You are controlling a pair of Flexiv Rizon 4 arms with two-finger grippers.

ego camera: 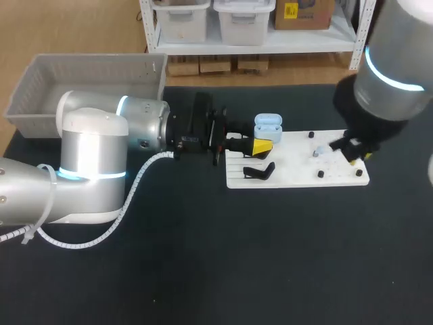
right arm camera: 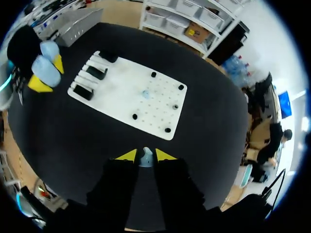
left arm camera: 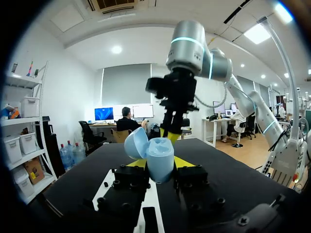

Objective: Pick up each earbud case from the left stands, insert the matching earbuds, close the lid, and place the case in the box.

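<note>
- The left pincer (left arm camera: 160,163) pinched the open blue case (left arm camera: 160,151) just right of the head view's centre.
- The right pincer (right arm camera: 145,155) pinched an earbud (right arm camera: 146,158).
- A second earbud (ego camera: 318,153) lay on the white board (ego camera: 298,175).
- A gray box (ego camera: 40,101) sat upper left.

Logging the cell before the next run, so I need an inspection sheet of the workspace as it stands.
Surface: black table carrying a white board with black stands and pegs.
Job's things: light blue earbud case, lid open, held at the board's left end; loose earbud lying on the board; held earbud; grey box at the table's far left.
Clutter: nothing seen.
End effectors: left end effector shut on the case; right end effector shut on the held earbud, near the board's right end.
Cables: white spiral-wrapped cable hanging along the left arm.
Surroundings: nothing seen reaching over the table.
</note>
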